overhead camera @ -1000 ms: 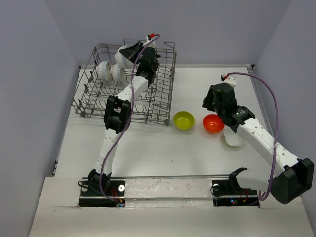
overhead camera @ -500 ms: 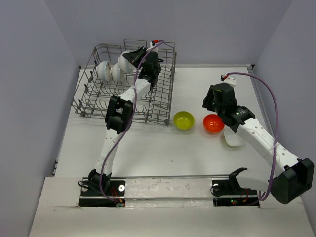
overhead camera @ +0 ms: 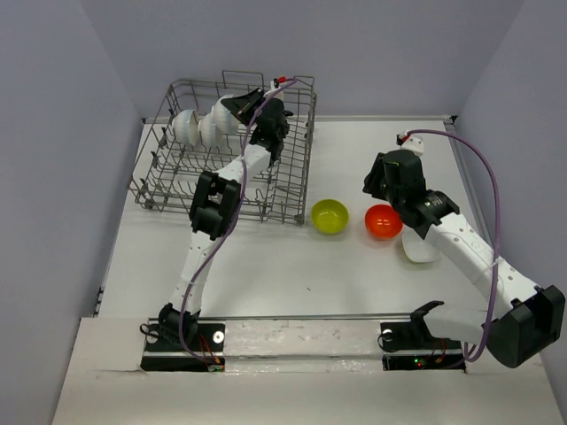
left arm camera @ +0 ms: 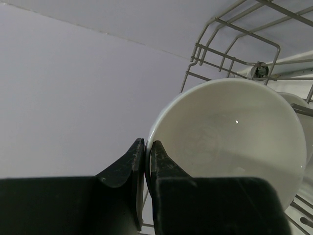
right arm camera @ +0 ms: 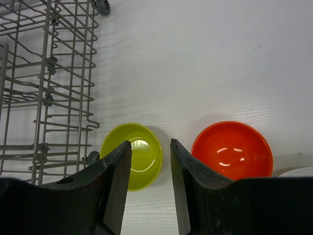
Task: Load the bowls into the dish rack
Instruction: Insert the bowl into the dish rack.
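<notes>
Since a second ago the left gripper (left arm camera: 147, 147) has dipped a little with its held bowl (overhead camera: 223, 115), just beside the racked bowls (overhead camera: 184, 127); the right arm has not stirred; the yellow bowl (overhead camera: 329, 216) and orange bowl (overhead camera: 383, 220) lie where they lay.

The left fingers (left arm camera: 124, 166) are pinched almost together, the held bowl's rim caught in the thin slit between them; the bowl stands on edge, hollow towards the wrist camera, over the rack's far part. The right gripper (right arm camera: 150, 143) hovers above the table (overhead camera: 354, 274), jaws about half apart and gripping nothing; seen from its wrist, the yellow bowl lies below the gap and the left finger, the orange bowl just right of the right finger, neither touched.

I cannot tell whether the held bowl touches the tines or its neighbour; the left arm covers the rack's middle; a pale bowl (overhead camera: 418, 251) sits half hidden under the right forearm, close by the orange bowl.
</notes>
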Controlling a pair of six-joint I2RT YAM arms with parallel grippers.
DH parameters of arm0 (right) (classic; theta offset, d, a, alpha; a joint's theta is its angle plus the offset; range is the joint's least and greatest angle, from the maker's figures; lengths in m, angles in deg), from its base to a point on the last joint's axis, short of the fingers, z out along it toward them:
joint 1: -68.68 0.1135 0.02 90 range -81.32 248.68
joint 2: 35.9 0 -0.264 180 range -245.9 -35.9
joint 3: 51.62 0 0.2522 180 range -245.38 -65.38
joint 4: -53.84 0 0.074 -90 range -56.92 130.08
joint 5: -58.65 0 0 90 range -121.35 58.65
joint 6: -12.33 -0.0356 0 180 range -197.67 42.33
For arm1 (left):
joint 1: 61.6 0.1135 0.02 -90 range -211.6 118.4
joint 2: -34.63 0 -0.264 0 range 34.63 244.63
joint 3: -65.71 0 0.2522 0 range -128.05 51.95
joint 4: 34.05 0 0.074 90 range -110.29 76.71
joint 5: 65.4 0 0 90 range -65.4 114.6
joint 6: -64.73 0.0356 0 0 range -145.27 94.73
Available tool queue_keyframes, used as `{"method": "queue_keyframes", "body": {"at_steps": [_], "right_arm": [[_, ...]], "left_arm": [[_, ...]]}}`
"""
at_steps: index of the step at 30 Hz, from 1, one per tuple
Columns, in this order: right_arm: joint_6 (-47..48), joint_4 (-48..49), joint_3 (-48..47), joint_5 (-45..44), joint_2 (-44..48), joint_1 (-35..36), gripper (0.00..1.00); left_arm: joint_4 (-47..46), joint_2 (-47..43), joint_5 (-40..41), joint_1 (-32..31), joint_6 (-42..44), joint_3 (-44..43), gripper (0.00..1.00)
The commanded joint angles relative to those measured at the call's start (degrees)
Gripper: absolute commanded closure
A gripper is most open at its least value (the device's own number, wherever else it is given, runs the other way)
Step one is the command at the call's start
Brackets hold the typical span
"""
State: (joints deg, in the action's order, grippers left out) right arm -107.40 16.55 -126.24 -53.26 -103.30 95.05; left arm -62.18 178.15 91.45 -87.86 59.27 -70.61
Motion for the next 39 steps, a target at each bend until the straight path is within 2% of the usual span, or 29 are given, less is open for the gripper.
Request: {"method": "queue_keyframes", "body": {"at_steps": [1,25,39], "right_arm": [[0.5,1.8,-0.7,0.6,1.7,0.3,0.57],[0.2,1.7,-0.4,2.8,2.1,0.3,0.57],[0.3,0.3,-1.4,3.8,2.2,0.3,0.57]], "left_arm": [[-5.8,-0.4,0.0,-0.3,2.7,0.0,1.00],[-13.3,4.6,-0.6,-1.1,10.9,-0.6,1.00],[-14.4,3.6,-2.3,-0.9,13.5,0.4,1.00]]}}
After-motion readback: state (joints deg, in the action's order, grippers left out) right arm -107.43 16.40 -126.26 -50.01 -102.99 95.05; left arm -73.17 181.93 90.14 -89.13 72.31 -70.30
